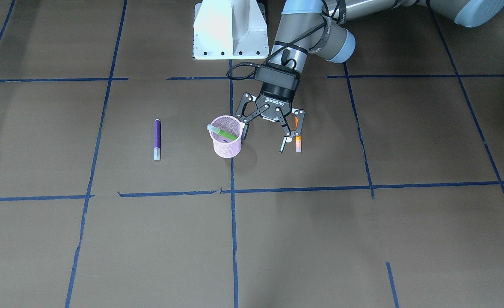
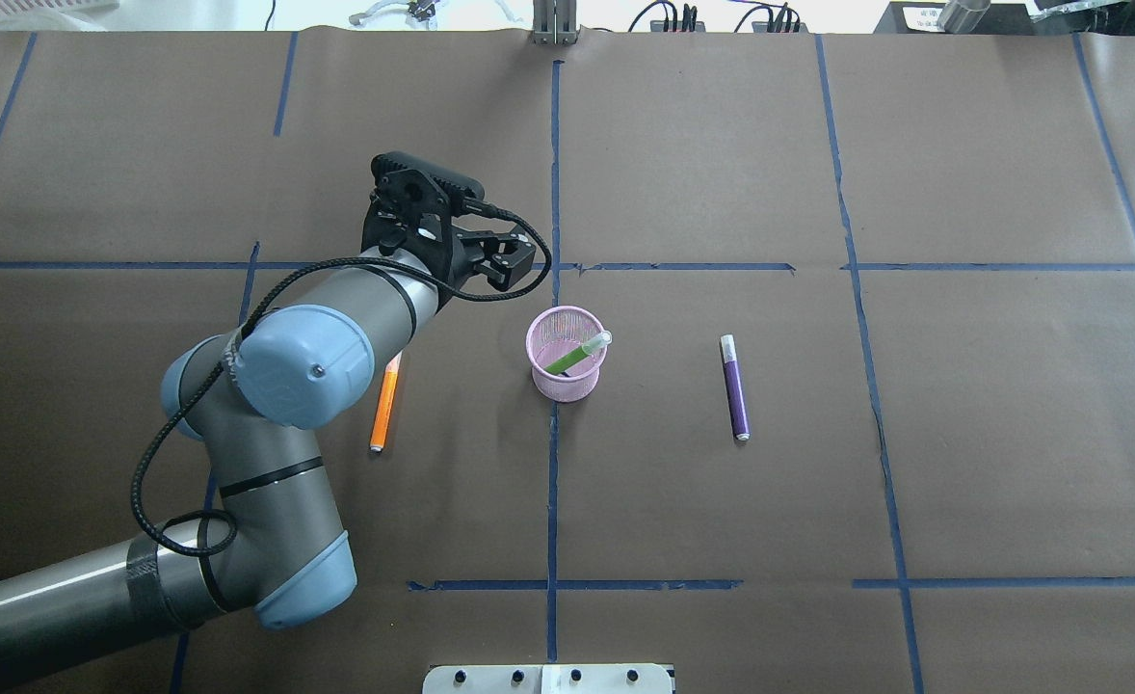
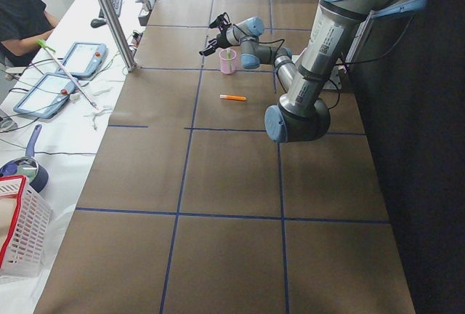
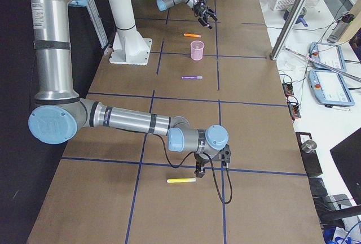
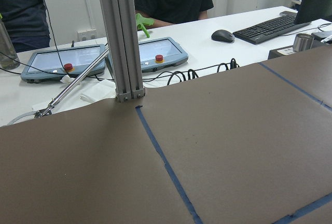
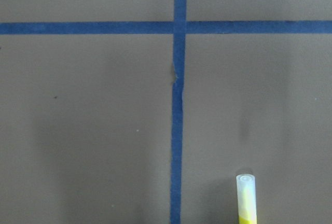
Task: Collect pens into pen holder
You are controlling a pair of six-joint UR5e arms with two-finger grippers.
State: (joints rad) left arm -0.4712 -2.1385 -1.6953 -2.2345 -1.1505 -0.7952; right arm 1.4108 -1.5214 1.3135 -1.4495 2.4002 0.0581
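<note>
**A:** Pens first. Where are they?

**B:** The green pen (image 2: 575, 358) leans inside the pink mesh pen holder (image 2: 567, 384) near the middle of the overhead view, with its pale cap poking over the rim. The purple pen (image 2: 734, 387) lies flat on the bench (image 2: 914, 482), well apart from the holder on its right in that frame. The orange pen (image 2: 385, 405) lies flat on the holder's left, its top end hidden under the left arm (image 2: 298, 366).

**A:** And the left tool?

**B:** The left tool (image 1: 264, 136) is spread wide and empty, hanging above the bench. In the front view one finger is close to the holder's rim and the other overlaps the orange pen.

**A:** The right tool?

**B:** The right tool (image 4: 211, 165) shows best in the right side view, low in the frame and pointing down. It is spread wide. A yellow pen (image 4: 181, 180) lies just beside it. The right wrist camera shows that pen's cap end at the lower right, near a cross of blue tape (image 6: 179, 105).
</note>
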